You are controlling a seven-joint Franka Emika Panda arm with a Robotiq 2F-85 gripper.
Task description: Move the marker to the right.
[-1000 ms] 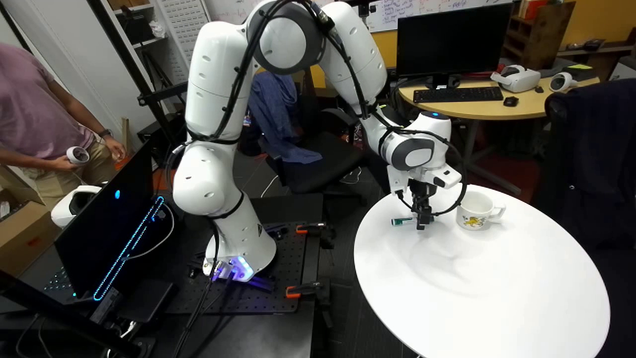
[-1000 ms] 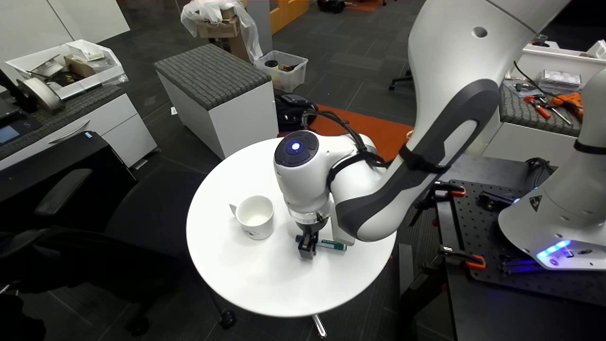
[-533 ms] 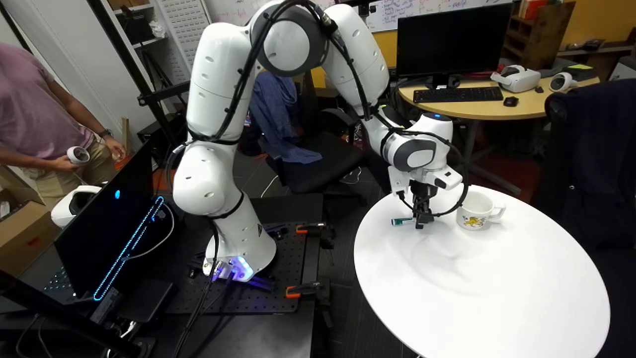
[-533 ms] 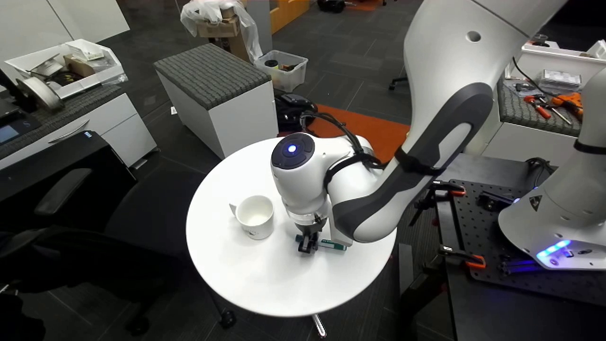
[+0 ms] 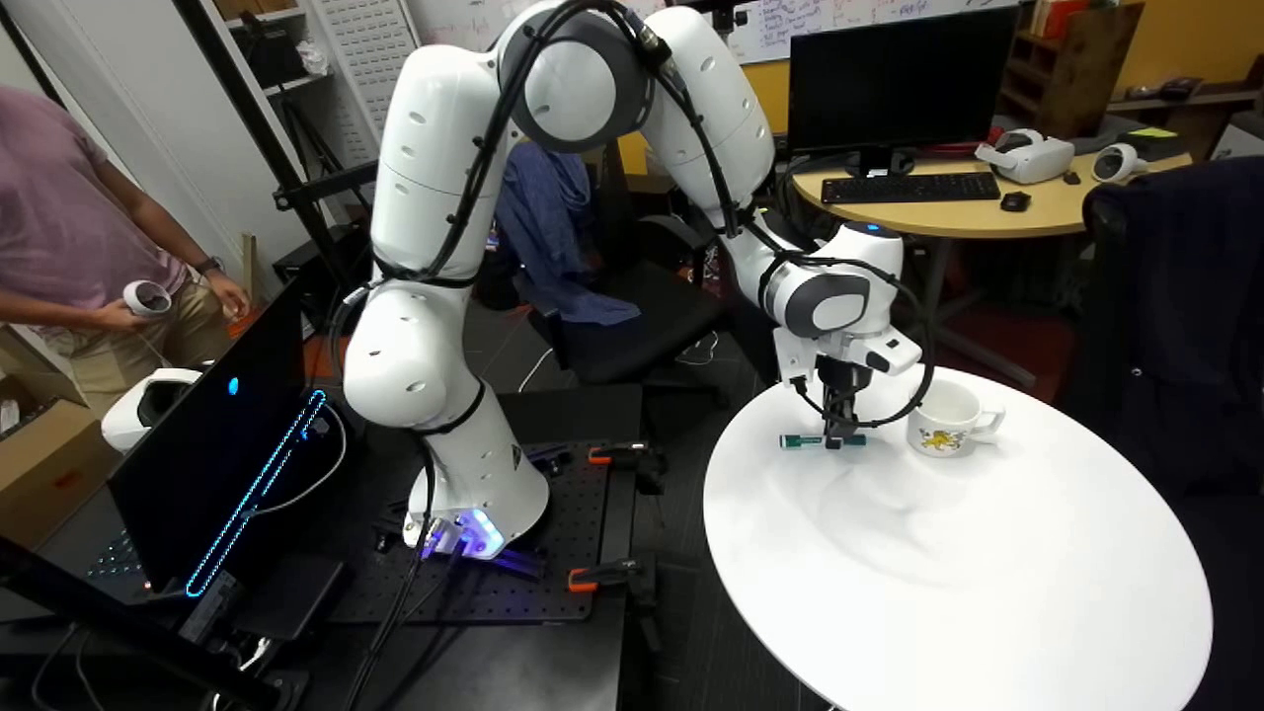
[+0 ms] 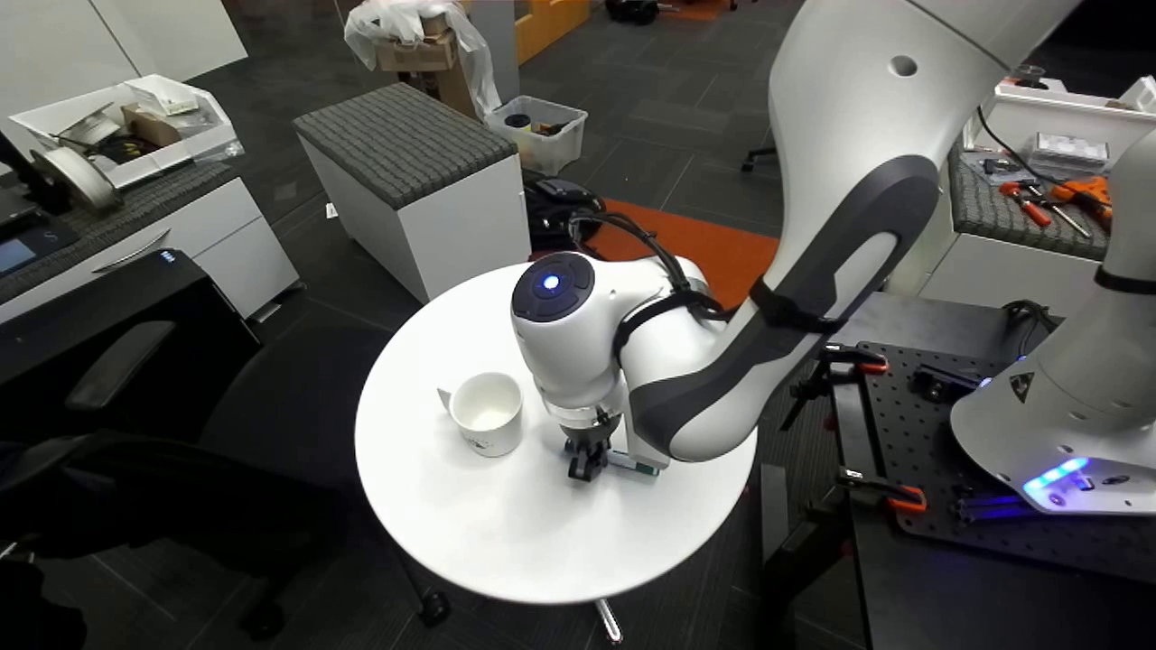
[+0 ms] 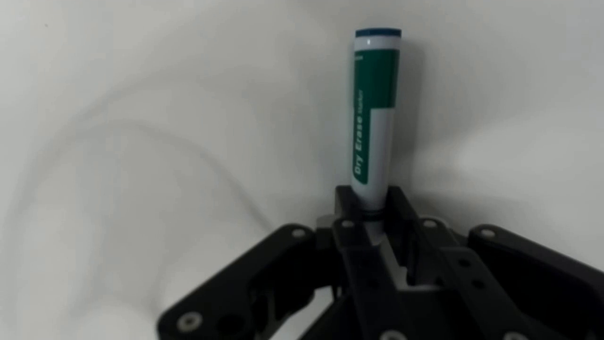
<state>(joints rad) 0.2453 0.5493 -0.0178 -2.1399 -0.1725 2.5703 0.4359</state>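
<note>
End effector point(image 7: 371, 200) was clamped on the marker point(image 7: 375, 123) near mid-length, jaws across its long axis, which ran from mug point(image 5: 940, 423) side toward arm base point(image 5: 489, 484), marker on or just above the bench point(image 5: 1007, 592), couldn't tell which.

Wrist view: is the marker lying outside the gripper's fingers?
No, the gripper holds the marker between its two black fingers.
</note>
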